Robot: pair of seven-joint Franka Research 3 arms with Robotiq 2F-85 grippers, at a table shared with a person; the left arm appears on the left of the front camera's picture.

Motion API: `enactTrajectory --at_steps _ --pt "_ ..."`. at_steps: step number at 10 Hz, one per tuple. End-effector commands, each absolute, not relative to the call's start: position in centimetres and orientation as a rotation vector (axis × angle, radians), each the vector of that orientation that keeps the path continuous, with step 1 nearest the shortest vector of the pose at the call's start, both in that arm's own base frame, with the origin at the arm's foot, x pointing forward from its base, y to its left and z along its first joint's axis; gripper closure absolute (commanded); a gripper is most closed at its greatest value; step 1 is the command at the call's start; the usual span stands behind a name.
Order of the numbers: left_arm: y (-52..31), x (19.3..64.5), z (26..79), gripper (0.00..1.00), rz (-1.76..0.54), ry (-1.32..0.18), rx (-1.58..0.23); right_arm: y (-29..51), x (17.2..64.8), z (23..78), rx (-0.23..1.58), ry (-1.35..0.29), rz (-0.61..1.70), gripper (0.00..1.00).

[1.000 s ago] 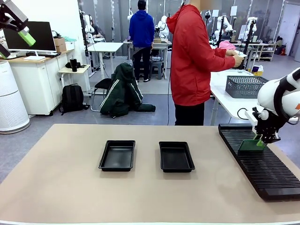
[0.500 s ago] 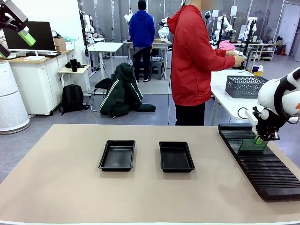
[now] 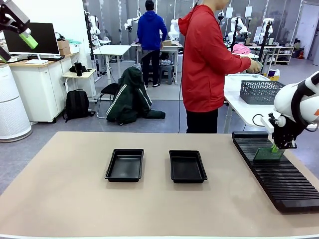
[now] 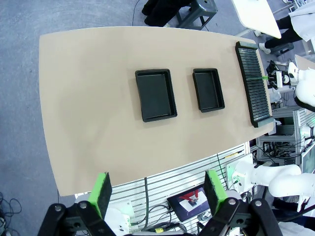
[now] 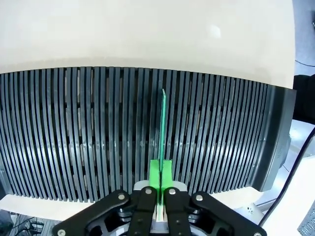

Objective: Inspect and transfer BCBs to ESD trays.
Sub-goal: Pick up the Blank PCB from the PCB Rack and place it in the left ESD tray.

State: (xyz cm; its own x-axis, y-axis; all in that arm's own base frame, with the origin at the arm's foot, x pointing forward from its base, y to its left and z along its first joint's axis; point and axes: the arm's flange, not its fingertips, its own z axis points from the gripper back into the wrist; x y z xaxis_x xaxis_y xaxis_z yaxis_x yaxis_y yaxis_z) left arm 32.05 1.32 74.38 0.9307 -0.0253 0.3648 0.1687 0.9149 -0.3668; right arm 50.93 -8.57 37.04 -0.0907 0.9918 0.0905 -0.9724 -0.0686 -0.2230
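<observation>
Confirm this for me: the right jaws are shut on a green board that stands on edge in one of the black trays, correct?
Not quite. The right jaws are shut on the green board, and it stands on edge, but in the slotted black rack, not a tray. The right wrist view shows it.

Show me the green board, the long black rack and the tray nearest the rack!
green board (image 3: 264, 156): front view, its flat face.
long black rack (image 3: 291, 186): front view, bare ribs near its front end.
tray nearest the rack (image 3: 188, 180): front view, near rim.
</observation>
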Motion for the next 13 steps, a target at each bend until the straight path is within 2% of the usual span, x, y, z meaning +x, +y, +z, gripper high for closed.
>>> enactTrajectory --at_steps 1,7,13 --pt "1.3 32.0 74.3 0.0 -0.1 -0.356 -0.397 -8.5 51.3 37.0 -0.115 -0.227 1.665 1.0" --pt "1.3 32.0 74.3 0.0 -0.1 -0.356 -0.397 -8.6 50.9 37.0 -0.096 -0.256 1.643 1.0" --pt "1.3 32.0 74.3 0.0 -0.1 -0.356 -0.397 -8.2 52.1 38.2 -0.04 -0.214 1.657 0.98"
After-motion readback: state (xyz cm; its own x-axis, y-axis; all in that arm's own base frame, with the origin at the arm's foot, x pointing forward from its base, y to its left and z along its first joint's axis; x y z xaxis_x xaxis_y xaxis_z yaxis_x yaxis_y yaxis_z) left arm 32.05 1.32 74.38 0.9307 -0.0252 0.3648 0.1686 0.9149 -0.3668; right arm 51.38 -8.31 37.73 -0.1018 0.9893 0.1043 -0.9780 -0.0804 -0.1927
